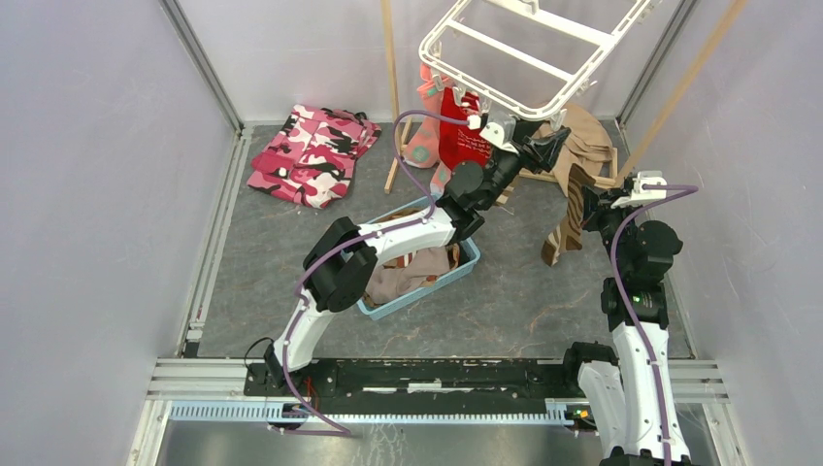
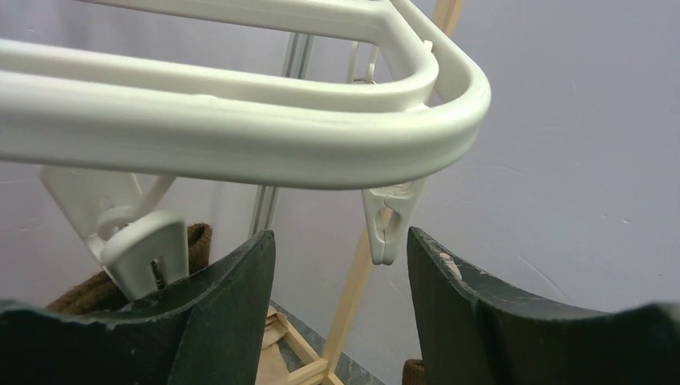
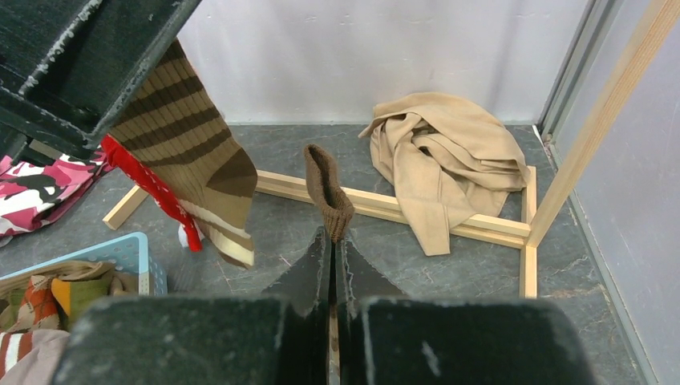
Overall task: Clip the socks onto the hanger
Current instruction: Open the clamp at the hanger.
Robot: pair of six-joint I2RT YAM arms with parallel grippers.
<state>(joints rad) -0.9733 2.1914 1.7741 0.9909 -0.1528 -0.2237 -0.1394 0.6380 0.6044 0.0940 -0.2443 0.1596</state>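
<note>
Red, salmon socks (image 1: 464,141) beneath white hanger (image 1: 514,48)

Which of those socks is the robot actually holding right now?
The brown-and-tan striped sock, pinched in the shut right gripper. The other striped sock and the red sock hang off to its side, untouched by it.
</note>
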